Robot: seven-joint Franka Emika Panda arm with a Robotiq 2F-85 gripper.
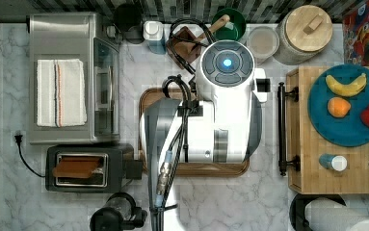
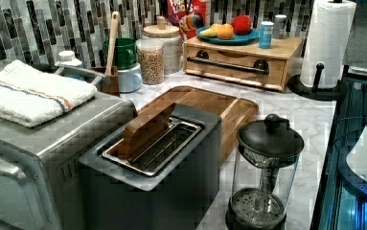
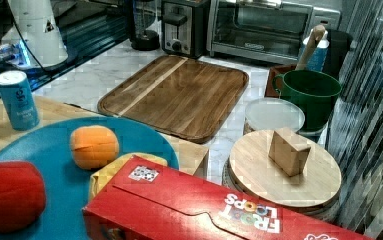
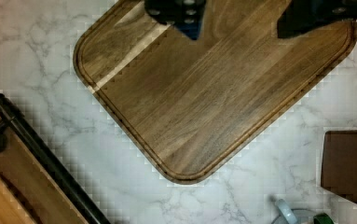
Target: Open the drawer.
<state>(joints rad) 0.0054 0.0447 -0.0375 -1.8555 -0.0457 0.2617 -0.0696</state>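
The drawer (image 2: pixel 234 72) is a light-wood box with a long black bar handle (image 2: pixel 226 64), and its front sits flush with the box. In the top view the drawer (image 1: pixel 302 159) stands at the top view's right, with the handle (image 1: pixel 282 127) facing my arm (image 1: pixel 220 110). In the wrist view my gripper (image 4: pixel 238 30) hangs open above the dark brown tray (image 4: pixel 204 98) with nothing between its fingers (image 4: pixel 181 14). The handle (image 4: pixel 41 154) and the drawer front (image 4: pixel 8 186) lie off to one side, well apart from the fingers.
On the drawer box rest a blue plate (image 1: pixel 326 125) with fruit and a small blue can (image 1: pixel 334 162). A paper towel roll (image 2: pixel 327 43), a French press (image 2: pixel 262 177), a toaster (image 1: pixel 85 168), a toaster oven (image 1: pixel 66 77), jars, a green mug (image 3: pixel 311 92) and a cereal box (image 3: pixel 204 210) ring the marble counter.
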